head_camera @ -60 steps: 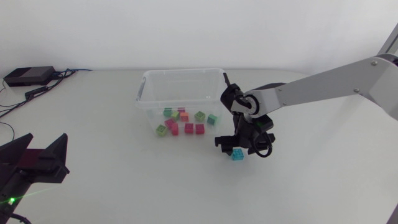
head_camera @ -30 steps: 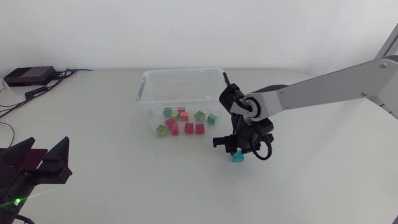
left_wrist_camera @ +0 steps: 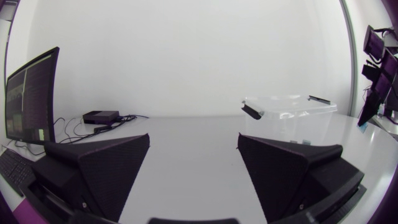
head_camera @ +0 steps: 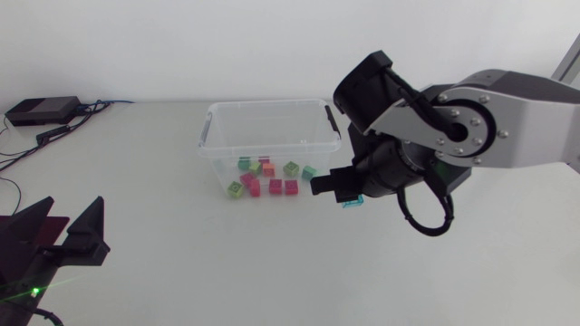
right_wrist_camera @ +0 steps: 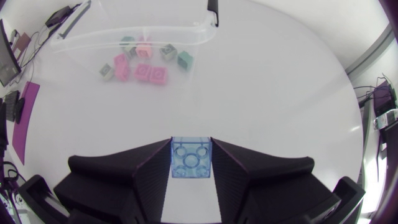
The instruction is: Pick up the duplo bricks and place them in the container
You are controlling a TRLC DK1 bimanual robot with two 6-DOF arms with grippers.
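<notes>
A translucent blue duplo brick [right_wrist_camera: 191, 158] sits between the fingers of my right gripper [right_wrist_camera: 191, 163], which is shut on it and holds it above the table. From overhead, the right gripper [head_camera: 345, 193] and the blue brick [head_camera: 352, 202] hang just right of the clear plastic container [head_camera: 217, 127]. Several green, pink, red and orange bricks [head_camera: 263, 177] lie inside the container [right_wrist_camera: 74, 38]. My left gripper [head_camera: 56, 237] is at the near left of the table, far from the container [left_wrist_camera: 292, 111]. The left gripper [left_wrist_camera: 193, 171] is open with nothing between its fingers.
A black box with cables [head_camera: 41, 110] lies at the back left corner, and the same black box [left_wrist_camera: 101, 116] shows ahead of the left gripper. Bare white tabletop [head_camera: 181, 244] stretches between the left gripper and the container.
My right gripper has shut on the blue brick and lifted it off the table, the arm rising high. The left arm has barely shifted.
</notes>
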